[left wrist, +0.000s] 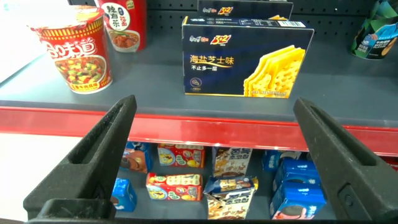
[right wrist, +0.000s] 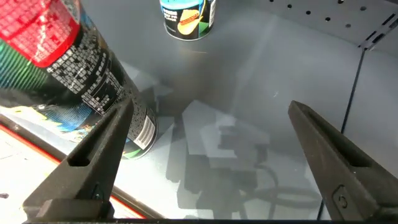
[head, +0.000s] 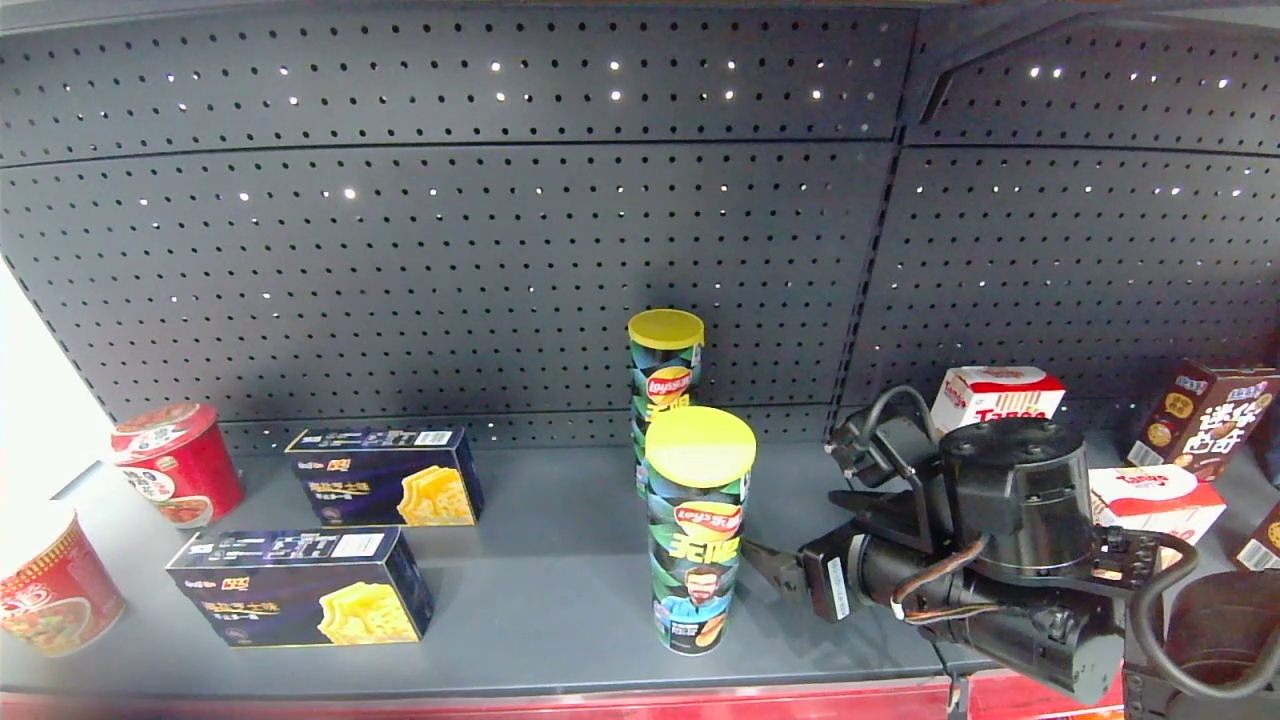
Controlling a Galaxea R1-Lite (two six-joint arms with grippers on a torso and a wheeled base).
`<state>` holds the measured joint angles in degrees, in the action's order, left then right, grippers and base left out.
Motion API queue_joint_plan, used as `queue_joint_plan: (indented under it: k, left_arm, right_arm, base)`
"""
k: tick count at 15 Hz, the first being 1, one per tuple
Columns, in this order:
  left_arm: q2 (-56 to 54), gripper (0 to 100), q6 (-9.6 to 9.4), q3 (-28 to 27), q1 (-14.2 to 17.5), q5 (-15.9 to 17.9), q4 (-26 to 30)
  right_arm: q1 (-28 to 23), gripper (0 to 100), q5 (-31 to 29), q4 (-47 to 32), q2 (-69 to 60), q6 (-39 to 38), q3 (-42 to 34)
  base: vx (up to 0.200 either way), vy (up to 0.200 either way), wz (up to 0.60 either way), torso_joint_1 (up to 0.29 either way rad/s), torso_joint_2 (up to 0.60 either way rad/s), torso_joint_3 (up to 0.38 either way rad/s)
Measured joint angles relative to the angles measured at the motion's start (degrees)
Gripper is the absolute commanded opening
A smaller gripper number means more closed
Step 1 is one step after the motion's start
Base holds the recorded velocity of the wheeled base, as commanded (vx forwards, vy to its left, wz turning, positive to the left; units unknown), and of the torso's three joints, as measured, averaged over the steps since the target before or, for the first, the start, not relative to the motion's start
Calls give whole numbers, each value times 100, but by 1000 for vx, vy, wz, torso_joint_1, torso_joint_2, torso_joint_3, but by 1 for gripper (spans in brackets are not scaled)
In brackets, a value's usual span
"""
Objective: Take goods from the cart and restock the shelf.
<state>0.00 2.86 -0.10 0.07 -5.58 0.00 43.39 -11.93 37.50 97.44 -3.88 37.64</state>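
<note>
The front chip can (head: 697, 530) stands placed mid-frame on the shelf (head: 540, 600), right gripper (right wrist: 208, 112) spread beside it, left gripper (left wrist: 214, 102) spread empty; more restocking likely remains.

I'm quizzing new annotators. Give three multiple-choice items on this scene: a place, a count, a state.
1. Where is the front chip can?
A) upright on the shelf, beside the right gripper
B) clamped in the gripper
C) atop a box

2. How many navy cracker boxes are on the shelf?
A) one
B) two
C) four

3. The right gripper is:
A) shut on a can
B) open and empty
C) shut on a box

Key: A, the can stands outside the fingers; B, one sits behind the other; B, fingers spread, nothing between.
</note>
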Motion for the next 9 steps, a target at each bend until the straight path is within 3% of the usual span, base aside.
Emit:
queue_joint_plan:
  k: [9]
  left_arm:
    - [0, 100, 2, 0, 0, -2, 0]
  right_arm:
    - [82, 100, -2, -4, 151, 0, 146]
  base:
    - [0, 0, 0, 0, 0, 0]
